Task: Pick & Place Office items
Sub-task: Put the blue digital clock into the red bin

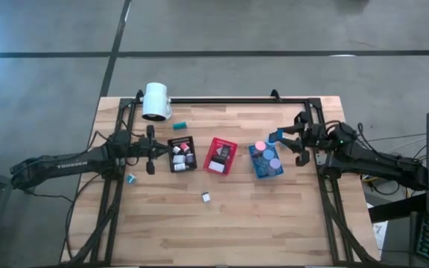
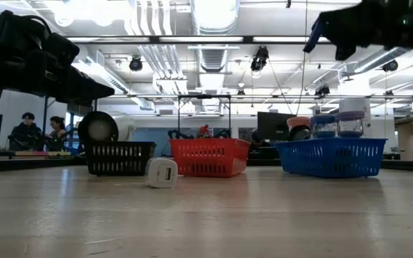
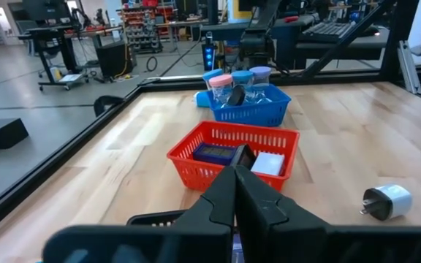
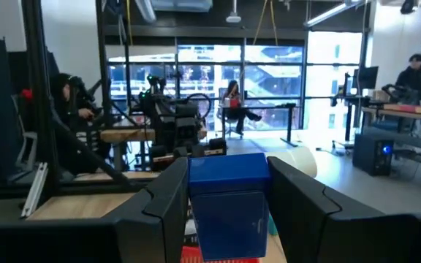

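Three trays stand in a row mid-table: black (image 1: 182,154), red (image 1: 220,155) and blue (image 1: 265,160). The blue tray holds round pink and blue caps (image 3: 232,79); small office items lie in the black and red ones. My right gripper (image 1: 285,140) hovers just right of the blue tray, well above the table, shut on a blue block (image 4: 229,193). My left gripper (image 1: 150,152) waits left of the black tray, shut with nothing between its fingers (image 3: 234,197). A white plug-like piece (image 1: 206,196) rests on the wood near the middle. My right gripper pinches the blue block between its two fingers, one on each opposite side (image 4: 196,212). The fingers come roughly level from the table's right side. The block is lifted clear of the table and trays, upright between the fingers.
A big white cylinder (image 1: 156,100) lies at the far left corner. Teal bits (image 1: 131,179) lie near it (image 1: 179,124) and by the left arm. Black frame rails (image 1: 222,99) run along the far and side edges. Bare wood spreads toward the near edge.
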Motion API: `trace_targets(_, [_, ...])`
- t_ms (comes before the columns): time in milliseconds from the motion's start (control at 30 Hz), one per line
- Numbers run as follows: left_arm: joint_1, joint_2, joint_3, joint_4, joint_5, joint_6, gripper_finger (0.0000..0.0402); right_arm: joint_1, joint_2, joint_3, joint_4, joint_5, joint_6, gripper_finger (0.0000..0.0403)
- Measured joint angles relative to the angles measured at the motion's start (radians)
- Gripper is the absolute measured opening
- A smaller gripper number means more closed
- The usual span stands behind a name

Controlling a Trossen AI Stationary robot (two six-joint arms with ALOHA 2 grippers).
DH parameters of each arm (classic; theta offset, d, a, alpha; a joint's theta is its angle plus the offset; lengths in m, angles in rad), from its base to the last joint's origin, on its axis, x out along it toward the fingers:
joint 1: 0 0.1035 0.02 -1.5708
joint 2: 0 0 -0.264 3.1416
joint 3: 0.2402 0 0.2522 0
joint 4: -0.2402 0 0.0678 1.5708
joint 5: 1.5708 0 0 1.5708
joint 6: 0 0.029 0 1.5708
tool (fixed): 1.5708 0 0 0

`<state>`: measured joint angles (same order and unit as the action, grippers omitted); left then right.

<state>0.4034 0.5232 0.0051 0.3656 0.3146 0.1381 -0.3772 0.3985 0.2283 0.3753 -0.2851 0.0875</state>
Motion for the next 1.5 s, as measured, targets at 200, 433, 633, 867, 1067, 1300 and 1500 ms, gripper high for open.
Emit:
trace_targets(200, [0.000,0.000,0.000,0.000,0.000,0.015,0.0014,0.000,0.007,-0.166,0.229,0.024,0.000,0.0148])
trace_targets(433, [0.000,0.000,0.000,0.000,0.000,0.023,0.0014,-0.002,0.009,-0.211,0.311,0.045,0.006,0.0148])
trace_targets(633, [0.000,0.000,0.000,0.000,-0.001,-0.016,0.0014,0.000,0.016,-0.210,0.293,0.014,0.011,0.0150])
trace_targets(867, [0.000,0.000,0.000,0.000,-0.003,-0.057,0.0014,0.000,0.016,-0.216,0.263,0.007,0.018,0.0150])
trace_targets(1067, [0.000,0.000,0.000,0.003,-0.004,-0.060,0.0014,0.000,0.016,-0.216,0.264,0.010,0.010,0.0151])
trace_targets(1300, [0.000,-0.007,0.000,0.033,-0.046,-0.008,0.0014,0.000,0.018,-0.216,0.265,0.024,0.000,0.0152])
trace_targets(1500, [0.000,-0.005,0.000,0.018,-0.049,-0.001,0.0012,-0.001,0.018,-0.216,0.265,0.050,0.019,0.0151])
